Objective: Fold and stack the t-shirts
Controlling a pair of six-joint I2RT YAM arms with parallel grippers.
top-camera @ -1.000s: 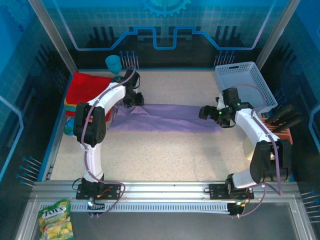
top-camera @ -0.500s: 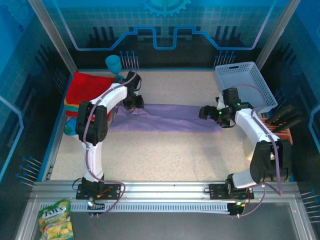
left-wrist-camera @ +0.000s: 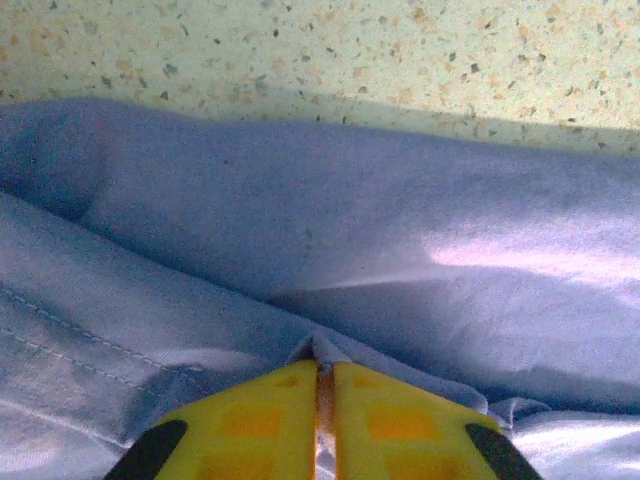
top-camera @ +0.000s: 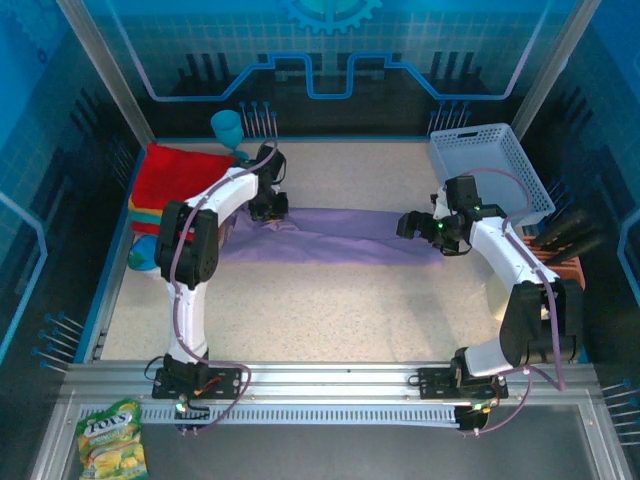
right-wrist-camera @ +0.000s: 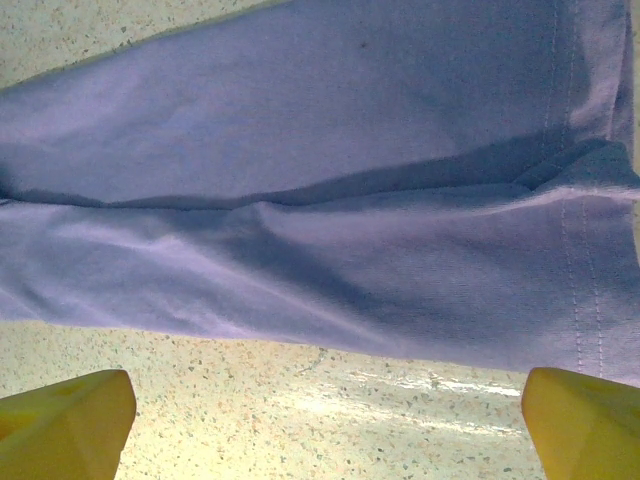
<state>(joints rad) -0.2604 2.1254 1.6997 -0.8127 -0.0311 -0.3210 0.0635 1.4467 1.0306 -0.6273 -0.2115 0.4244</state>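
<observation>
The lavender-purple t-shirt [top-camera: 335,236] lies folded into a long strip across the middle of the table. My left gripper [top-camera: 268,208] is at its far-left end, shut on a small raised pinch of the purple cloth [left-wrist-camera: 300,250]; in the left wrist view the yellow fingers [left-wrist-camera: 260,410] meet with the fold between them. My right gripper [top-camera: 412,224] hovers at the strip's right end, open. Its yellow fingertips [right-wrist-camera: 70,420] stand wide apart over bare table just short of the shirt's [right-wrist-camera: 330,230] near edge. A folded red t-shirt [top-camera: 175,172] tops a stack at the far left, with yellow-orange and teal edges under it.
A pale blue lattice basket [top-camera: 490,165] stands at the back right. A teal cup [top-camera: 226,127] sits behind the stack. A snack bag [top-camera: 112,440] lies off the table at the front left. Speckled tabletop [top-camera: 330,310] lies open in front of the strip.
My left gripper has closed on a pinch of the purple cloth and moved down slightly. The right arm has not moved.
</observation>
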